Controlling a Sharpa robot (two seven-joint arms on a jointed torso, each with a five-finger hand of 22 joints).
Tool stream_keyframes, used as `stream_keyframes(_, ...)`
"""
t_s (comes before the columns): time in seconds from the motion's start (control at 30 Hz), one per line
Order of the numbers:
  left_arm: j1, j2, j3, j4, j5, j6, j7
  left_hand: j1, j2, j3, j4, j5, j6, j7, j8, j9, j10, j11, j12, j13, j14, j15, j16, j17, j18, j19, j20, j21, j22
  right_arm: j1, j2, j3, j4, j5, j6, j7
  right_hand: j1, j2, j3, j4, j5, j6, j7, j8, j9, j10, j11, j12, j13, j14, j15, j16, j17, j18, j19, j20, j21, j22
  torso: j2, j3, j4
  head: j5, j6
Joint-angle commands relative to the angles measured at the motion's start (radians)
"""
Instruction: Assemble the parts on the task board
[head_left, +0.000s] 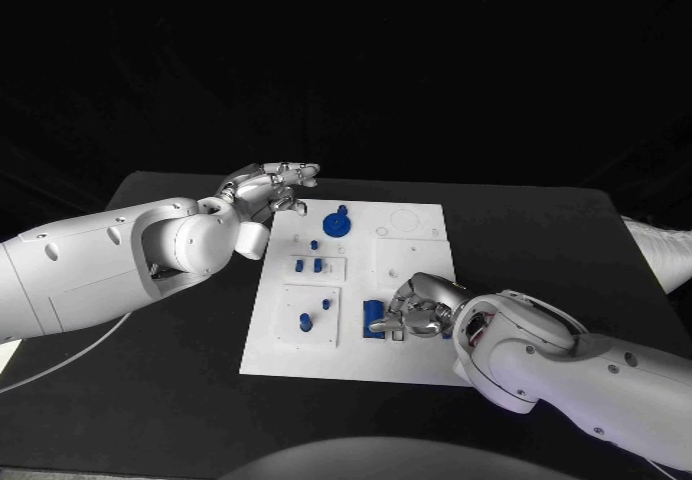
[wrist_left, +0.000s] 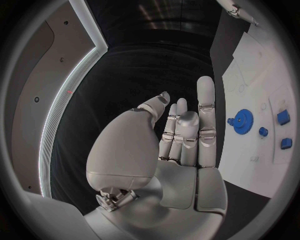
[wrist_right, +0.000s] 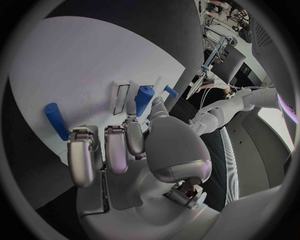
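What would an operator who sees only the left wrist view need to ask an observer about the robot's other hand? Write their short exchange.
Operator: Where is the right hand?
Observer: In the head view, the right hand is over the near right part of the task board.
Operator: Is it holding a part?
Observer: In the right wrist view, a blue peg sticks up right at its fingers. I cannot tell whether they grip it.

the task board (head_left: 411, 350) lies mid-table (head_left: 173, 400) (parts (head_left: 336, 223) on it); right robot hand (head_left: 414, 308) over its near edge.
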Motion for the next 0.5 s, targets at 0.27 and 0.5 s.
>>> stream_keyframes(0.27, 0.000, 0.002, 0.000, -0.001, -0.004, 0.020, 0.004, 0.004, 0.002, 0.004, 0.000, 0.004, -0.005, 0.000, 0.005, 0.001, -0.005, -0.002, 0.003, -0.001, -0.001, 0.003, 0.001, -0.001, 0.010, -0.002, 0.004, -0.004, -0.001, -0.001, 0.002, 0.000, -0.011, -0.041, -0.007, -0.013, 0.032, 0.036, 0.013, -0.011, -0.002, 0.019, -0.003, 0.008, 0.007, 0.009, -0.011, 0.002, 0.043, 0.063, -0.004, -0.003, 0.034, -0.018, 0.091, 0.002, 0.004, 0.211, 0.001, -0.0003, 0.0007, -0.005, 0.000)
stream_keyframes(0.5, 0.000, 0.004, 0.000, -0.002, -0.004, 0.021, 0.004, 0.004, 0.002, 0.005, 0.000, 0.004, -0.006, 0.000, 0.006, 0.001, -0.006, -0.002, 0.003, -0.001, -0.001, 0.003, 0.001, -0.002, 0.010, -0.003, 0.004, -0.004, -0.001, -0.001, -0.011, 0.000, -0.003, -0.017, -0.042, 0.005, -0.025, 0.038, -0.006, 0.027, 0.011, 0.018, -0.001, 0.005, 0.011, 0.012, -0.010, 0.004, 0.046, 0.063, -0.003, -0.003, 0.035, -0.018, 0.091, 0.002, 0.003, 0.211, 0.000, -0.0004, 0.0015, -0.008, 0.002)
